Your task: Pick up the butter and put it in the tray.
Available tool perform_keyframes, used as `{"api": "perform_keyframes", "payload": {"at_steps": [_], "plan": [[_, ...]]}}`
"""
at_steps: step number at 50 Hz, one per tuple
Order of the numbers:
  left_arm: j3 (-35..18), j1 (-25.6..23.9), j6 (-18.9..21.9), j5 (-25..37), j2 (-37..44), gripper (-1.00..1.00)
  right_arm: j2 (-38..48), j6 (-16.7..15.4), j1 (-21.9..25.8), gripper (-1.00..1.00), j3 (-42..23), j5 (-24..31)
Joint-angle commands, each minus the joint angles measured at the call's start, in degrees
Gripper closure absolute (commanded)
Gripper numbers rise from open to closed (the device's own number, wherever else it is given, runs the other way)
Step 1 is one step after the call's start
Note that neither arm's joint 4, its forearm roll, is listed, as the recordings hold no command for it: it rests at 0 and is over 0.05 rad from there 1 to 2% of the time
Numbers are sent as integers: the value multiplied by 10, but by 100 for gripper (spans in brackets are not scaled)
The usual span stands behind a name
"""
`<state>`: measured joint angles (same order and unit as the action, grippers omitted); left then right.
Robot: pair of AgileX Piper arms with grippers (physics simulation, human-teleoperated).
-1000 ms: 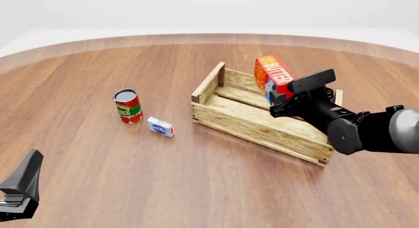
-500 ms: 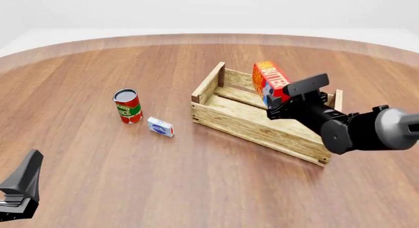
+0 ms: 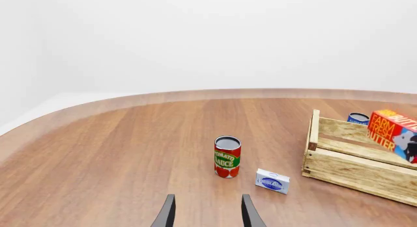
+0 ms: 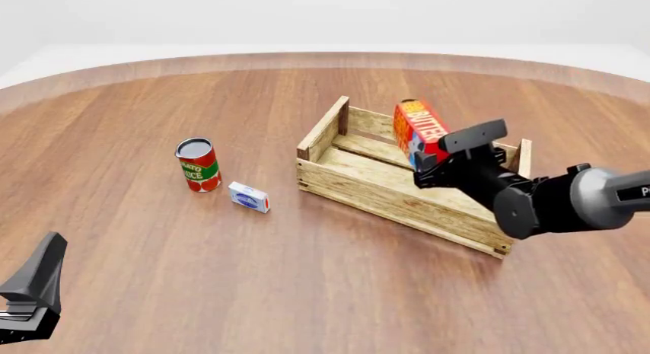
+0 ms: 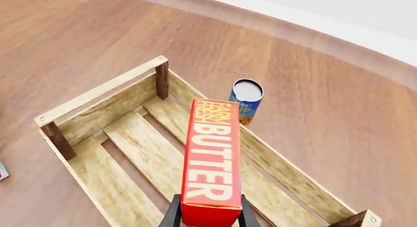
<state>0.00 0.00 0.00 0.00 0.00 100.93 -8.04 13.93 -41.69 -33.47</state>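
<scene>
The butter (image 4: 418,129), a red carton with white lettering, hangs tilted over the right half of the tray (image 4: 396,206), its lower end down between the slat walls. My right gripper (image 4: 428,161) is shut on that lower end. In the right wrist view the butter (image 5: 212,158) stretches away from the right gripper (image 5: 210,220) above the tray's floor slats (image 5: 97,92). The left wrist view has the butter (image 3: 391,132) and tray (image 3: 352,171) off to one side. My left gripper (image 3: 208,215) is open and holds nothing, low at the table's near left corner (image 4: 33,291).
A tomato sauce can (image 4: 198,165) stands left of the tray, with a small white-and-blue box (image 4: 249,196) beside it. A blue can (image 5: 246,101) stands just outside the tray's far wall. Bare wooden table surrounds all of these.
My right gripper has lowered the butter a little and shifted it slightly left, deeper into the tray. The left arm has not moved.
</scene>
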Motion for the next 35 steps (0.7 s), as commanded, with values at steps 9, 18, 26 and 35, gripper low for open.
{"api": "perform_keyframes", "payload": {"at_steps": [9,18,26,35], "plan": [[0,0,0,0,0,-100,19,13,-3,100,-18,-8],[0,0,0,0,0,-100,29,14,-2,100,-22,-11],[0,0,0,0,0,-100,38,14,-2,100,-22,-14],[0,0,0,0,0,-100,46,16,-1,100,-23,-17]]}}
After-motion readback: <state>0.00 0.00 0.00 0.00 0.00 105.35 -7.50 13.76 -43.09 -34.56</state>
